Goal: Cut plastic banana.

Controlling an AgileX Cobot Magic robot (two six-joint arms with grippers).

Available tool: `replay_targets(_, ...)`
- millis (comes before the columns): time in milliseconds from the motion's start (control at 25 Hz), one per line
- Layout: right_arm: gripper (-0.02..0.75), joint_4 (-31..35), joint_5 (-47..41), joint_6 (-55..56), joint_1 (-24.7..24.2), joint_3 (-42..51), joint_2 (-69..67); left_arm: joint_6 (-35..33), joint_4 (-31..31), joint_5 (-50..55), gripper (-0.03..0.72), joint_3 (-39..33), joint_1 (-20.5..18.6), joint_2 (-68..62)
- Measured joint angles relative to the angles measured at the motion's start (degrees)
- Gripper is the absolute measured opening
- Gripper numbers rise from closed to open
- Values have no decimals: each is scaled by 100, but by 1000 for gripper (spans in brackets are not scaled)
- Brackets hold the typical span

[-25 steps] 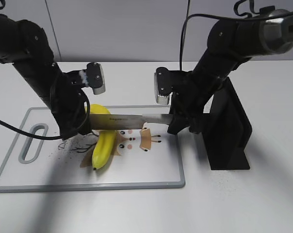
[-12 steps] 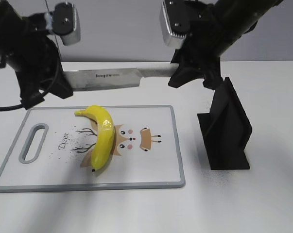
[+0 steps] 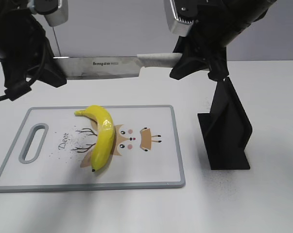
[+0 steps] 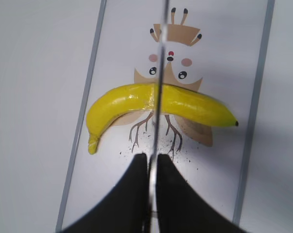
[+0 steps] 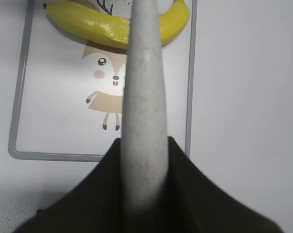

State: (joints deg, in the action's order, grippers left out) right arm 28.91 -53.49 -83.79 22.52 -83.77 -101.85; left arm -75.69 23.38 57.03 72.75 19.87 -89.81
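The plastic banana (image 3: pixel 101 137) lies whole on the white cutting board (image 3: pixel 151 165), over a printed deer. It also shows in the left wrist view (image 4: pixel 127 104) and the right wrist view (image 5: pixel 95 22). A large knife (image 3: pixel 102 67) is held level, high above the board. My left gripper (image 3: pixel 51 73) is shut on the blade's tip end (image 4: pixel 153 167). My right gripper (image 3: pixel 185 65) is shut on the knife's grey handle (image 5: pixel 142 107).
A black knife stand (image 3: pixel 229 131) stands on the table right of the board. The board has a grey rim and a handle slot (image 3: pixel 33 141) at its left end.
Both arms have lifted the knife from the banana on the board to well above it. The banana has stayed in place.
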Motion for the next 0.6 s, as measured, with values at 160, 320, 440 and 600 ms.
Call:
replay_targets(160,162,0,-2,14,0,0,0,2,123,10,220,0,0,0)
replay_targets(320,162,0,76,66,0,0,0,110,189,9,566,-2,0,0)
replay_targets(440,162,-38,75,106,0,0,0,794,18,-282,661,-2,-75,26)
replay_targets(600,162,-234,-19,522,0,-15,0,2226,-490,-527,675,22,-397,126)
